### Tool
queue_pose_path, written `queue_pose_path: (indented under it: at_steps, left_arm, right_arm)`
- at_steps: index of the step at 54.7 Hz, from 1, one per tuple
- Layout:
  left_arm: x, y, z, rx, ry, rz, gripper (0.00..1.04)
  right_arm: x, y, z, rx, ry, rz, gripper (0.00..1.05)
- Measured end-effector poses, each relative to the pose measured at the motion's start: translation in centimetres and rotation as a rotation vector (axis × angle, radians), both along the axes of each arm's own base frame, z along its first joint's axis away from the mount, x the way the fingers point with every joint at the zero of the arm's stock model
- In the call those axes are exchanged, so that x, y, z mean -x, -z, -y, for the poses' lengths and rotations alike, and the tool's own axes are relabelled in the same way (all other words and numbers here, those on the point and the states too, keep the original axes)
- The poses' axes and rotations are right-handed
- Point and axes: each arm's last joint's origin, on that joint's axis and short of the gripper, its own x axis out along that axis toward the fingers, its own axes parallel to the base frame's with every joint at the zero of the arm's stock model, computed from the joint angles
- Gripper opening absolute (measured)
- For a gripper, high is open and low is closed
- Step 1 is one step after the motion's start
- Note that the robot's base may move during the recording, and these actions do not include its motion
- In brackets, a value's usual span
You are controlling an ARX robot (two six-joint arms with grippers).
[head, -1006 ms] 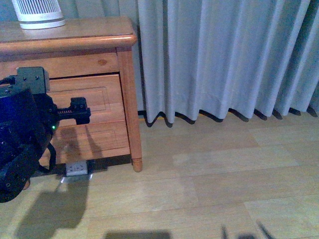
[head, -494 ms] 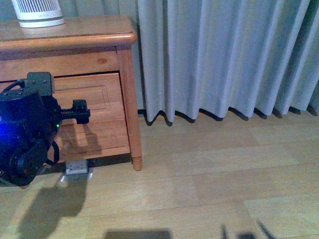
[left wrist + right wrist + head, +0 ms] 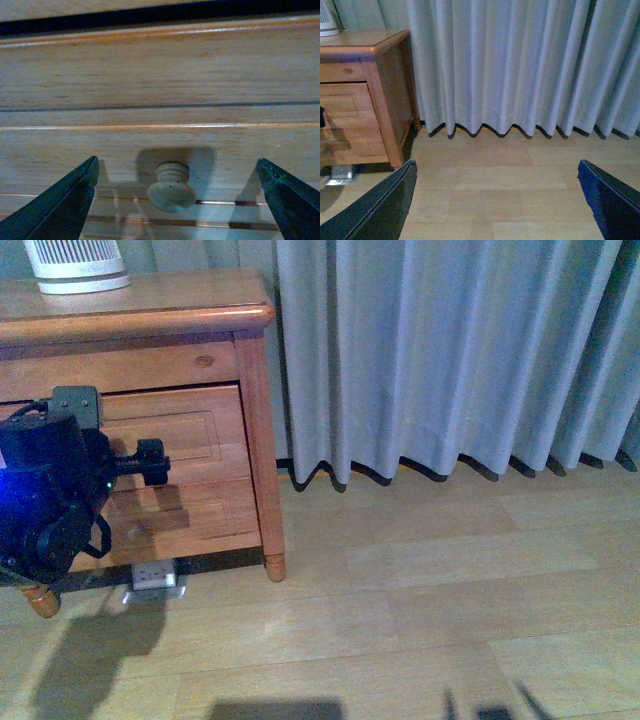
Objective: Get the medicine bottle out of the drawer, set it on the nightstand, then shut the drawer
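The nightstand [image 3: 140,302] stands at the left of the front view, orange-brown with a glossy top. My left gripper [image 3: 150,462] is right in front of the drawer [image 3: 200,430], which has a recessed panel front. In the left wrist view the drawer's round knob [image 3: 171,187] sits between the open fingers of the left gripper [image 3: 176,161], and neither finger touches it. A dark gap runs along the drawer's upper edge. The medicine bottle is hidden. My right gripper [image 3: 496,162] hangs open over bare floor, holding nothing.
A white ribbed device [image 3: 78,265] stands on the nightstand's top at the far left. A grey curtain [image 3: 450,350] hangs to the right of the nightstand, down to the wooden floor [image 3: 420,600]. A small metal box [image 3: 153,578] lies under the nightstand.
My left arm has shifted left and drawn in toward the drawer front, with its gripper now slightly further left. The right arm has not moved.
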Motion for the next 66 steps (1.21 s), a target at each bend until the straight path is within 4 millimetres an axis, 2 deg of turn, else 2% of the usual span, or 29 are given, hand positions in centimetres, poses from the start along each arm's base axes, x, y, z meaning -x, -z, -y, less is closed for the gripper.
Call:
queue_pose_path:
  at_steps: [12,16,21,36,53,60,66]
  left_arm:
    - [-0.1,0.2,-0.1,0.007,-0.004,-0.015,0.98]
    - [-0.1,0.3,-0.2,0.008,-0.005,-0.015,0.93]
    - [-0.2,0.5,-0.2,0.007,-0.01,-0.021,0.71]
    - [-0.3,0.4,-0.6,0.007,-0.024,-0.016,0.28]
    - [-0.1,0.5,-0.7,0.007,-0.024,0.002,0.25]
    - [1.4,0.8,-0.7,0.005,-0.017,0.014,0.25]
    - [4.0,1.1,-0.5,-0.016,-0.006,0.017,0.25]
  right_arm:
    - [0.0,0.0,0.0,0.0,0.0,0.0,0.98]
    - [0.0,0.0,0.0,0.0,0.0,0.0,0.98]
    - [0.0,0.0,0.0,0.0,0.0,0.0,0.98]
    - [0.0,0.0,0.0,0.0,0.0,0.0,0.98]
    - [0.0,0.0,0.0,0.0,0.0,0.0,0.98]
    - [0.0,0.0,0.0,0.0,0.0,0.0,0.98]
    - [0.0,0.0,0.0,0.0,0.0,0.0,0.98]
